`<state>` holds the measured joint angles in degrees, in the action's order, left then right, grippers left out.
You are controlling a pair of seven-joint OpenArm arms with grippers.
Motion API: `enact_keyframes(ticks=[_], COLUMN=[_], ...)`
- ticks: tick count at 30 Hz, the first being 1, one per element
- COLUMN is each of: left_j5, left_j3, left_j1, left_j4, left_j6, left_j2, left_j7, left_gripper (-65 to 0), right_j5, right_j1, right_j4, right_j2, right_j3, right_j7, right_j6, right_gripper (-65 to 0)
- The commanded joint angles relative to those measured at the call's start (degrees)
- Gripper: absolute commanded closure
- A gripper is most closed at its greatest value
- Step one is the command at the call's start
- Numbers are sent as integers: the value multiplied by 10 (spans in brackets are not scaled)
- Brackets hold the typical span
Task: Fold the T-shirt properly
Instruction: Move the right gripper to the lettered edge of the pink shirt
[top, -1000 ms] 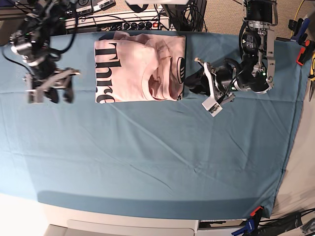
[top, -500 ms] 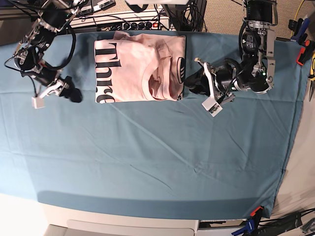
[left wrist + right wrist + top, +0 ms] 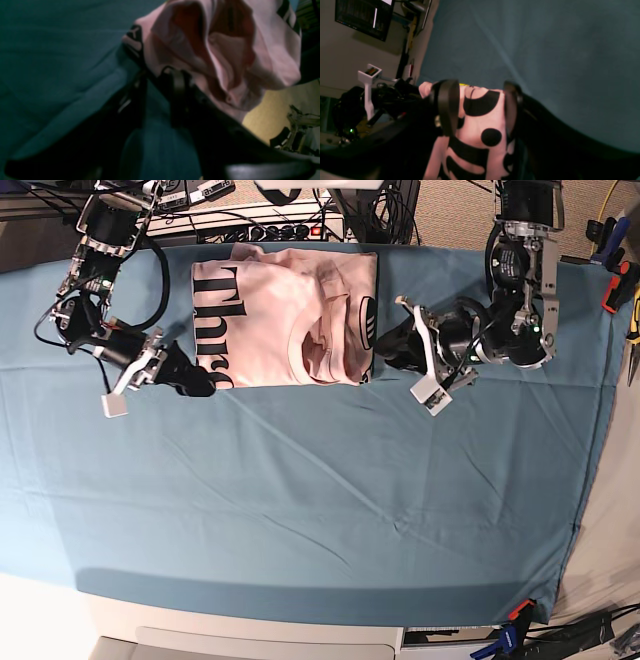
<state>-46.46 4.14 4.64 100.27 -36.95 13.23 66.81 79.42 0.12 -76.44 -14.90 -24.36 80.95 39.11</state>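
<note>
The pale pink T-shirt (image 3: 285, 315) lies folded into a rough square at the back of the teal cloth (image 3: 320, 500), black lettering up on its left part. My right gripper (image 3: 197, 380) is at the shirt's front left corner. In the right wrist view it (image 3: 478, 90) is open, its fingers (image 3: 446, 107) standing either side of the lettered fabric (image 3: 480, 150). My left gripper (image 3: 385, 352) hovers at the shirt's right edge. In the left wrist view it (image 3: 157, 75) is open with only teal cloth between its fingers, and the rumpled pink folds (image 3: 225, 57) lie just past the tips.
A power strip and cables (image 3: 250, 225) run along the back edge behind the shirt. Hand tools (image 3: 620, 280) lie off the cloth's right edge. A clamp (image 3: 515, 615) holds the cloth at the front right corner.
My right arm has swung down and to the right, bringing its gripper from off the shirt's left side to its front left corner. The left arm and the shirt have not moved.
</note>
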Motion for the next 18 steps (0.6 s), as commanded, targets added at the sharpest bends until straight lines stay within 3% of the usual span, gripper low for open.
enact_keyframes(ticks=[1,6,14,18], left_j5=[-3,8,11,11], left_j3=[1,1,1,1], left_j1=[-2,9,14,14], left_j4=[8,8,8,8], left_j6=[0,45,50,73], left_j2=[3,3,3,3], left_j7=[-12,-13,-12,-9], left_gripper=[-183,-289,-295,-295], right_j5=[15,13,-103,-116], right_j1=[8,8,8,8], right_j4=[-8,-8,-8,-8], right_j2=[-8,-8,-8,-8], right_j3=[0,0,0,0], right_j7=[-9,-9,-9,-9], right_j6=[5,6,-1,-3], right_gripper=[-293,-292,-292,-292])
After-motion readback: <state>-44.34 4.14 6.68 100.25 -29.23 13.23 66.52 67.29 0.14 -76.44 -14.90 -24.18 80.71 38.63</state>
